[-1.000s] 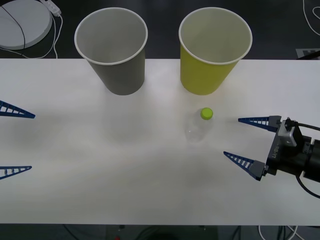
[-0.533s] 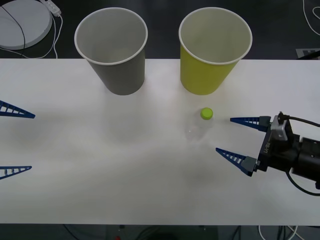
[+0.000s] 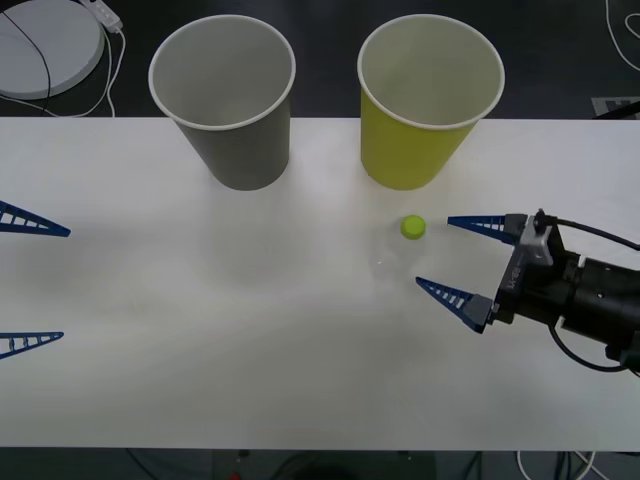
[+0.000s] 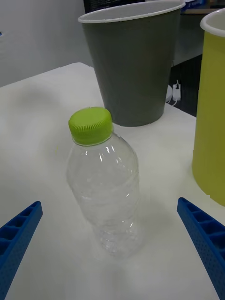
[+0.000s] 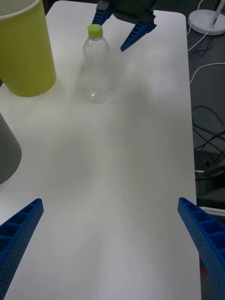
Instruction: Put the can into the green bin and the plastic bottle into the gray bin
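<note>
The plastic bottle (image 3: 403, 250) stands upright on the white table (image 3: 250, 330), its lime-green cap (image 3: 413, 227) on top, in front of the green bin (image 3: 425, 100) and a little apart from it. From the right wrist camera the bottle (image 4: 105, 187) is clear and ribbed, with bare tabletop all around its base. The gray bin (image 3: 228, 100) stands beside the green bin, at the far edge of the table, farther from the bottle. The right gripper (image 3: 455, 260) is just beside the bottle on its right, fingers spread wide and pointing at it, neither finger touching it. The left gripper (image 3: 35, 282) sits at the table's left edge, well apart from everything, its fingers also spread wide.
</note>
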Motion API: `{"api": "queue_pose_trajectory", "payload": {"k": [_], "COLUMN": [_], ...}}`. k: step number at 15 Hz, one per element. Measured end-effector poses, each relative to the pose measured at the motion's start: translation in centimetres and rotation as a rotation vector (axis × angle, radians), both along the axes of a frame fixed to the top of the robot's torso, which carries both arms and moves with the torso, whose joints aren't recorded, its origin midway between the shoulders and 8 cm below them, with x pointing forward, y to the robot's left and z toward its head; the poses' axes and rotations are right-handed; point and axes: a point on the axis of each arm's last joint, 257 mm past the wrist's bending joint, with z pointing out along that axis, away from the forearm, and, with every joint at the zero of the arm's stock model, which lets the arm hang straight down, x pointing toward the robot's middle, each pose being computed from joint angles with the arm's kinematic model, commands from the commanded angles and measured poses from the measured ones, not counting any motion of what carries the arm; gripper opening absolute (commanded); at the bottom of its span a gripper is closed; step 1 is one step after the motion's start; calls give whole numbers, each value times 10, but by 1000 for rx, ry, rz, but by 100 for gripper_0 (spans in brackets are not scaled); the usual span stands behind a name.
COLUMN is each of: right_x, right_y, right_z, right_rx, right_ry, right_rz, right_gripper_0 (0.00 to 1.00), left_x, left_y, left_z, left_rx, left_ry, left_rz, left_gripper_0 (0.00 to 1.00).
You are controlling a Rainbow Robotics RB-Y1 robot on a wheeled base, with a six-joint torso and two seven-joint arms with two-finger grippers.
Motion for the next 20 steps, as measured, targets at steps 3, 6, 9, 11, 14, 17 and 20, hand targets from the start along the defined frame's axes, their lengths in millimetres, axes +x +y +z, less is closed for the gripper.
{"api": "queue_pose_trajectory", "payload": {"k": [3,6,9,11,14,17,20], "right_x": [7,13,16,19,23,25,24], "right_y": [10,23,33,41,51,55,60], "right_z": [-1,-4,-7,-7,-7,-6,-6], "right_rx": [-3,-5,-3,-1,-1,5,13], "right_ry": [-7,-8,-7,-10,-12,-13,-10], "right_rz": [-8,-14,-17,-16,-19,-21,-16], "right_gripper_0": [100,100,100,100,100,100,69], "left_x": [0,0,0,0,0,0,0], "left_y": [0,0,0,0,0,0,0], "left_z": [0,0,0,0,0,0,0], "left_rx": [0,0,0,0,0,0,0], "left_ry": [0,0,0,0,0,0,0], "left_rz": [0,0,0,0,0,0,0], "left_gripper_0": [100,100,100,100,100,100,100]}}
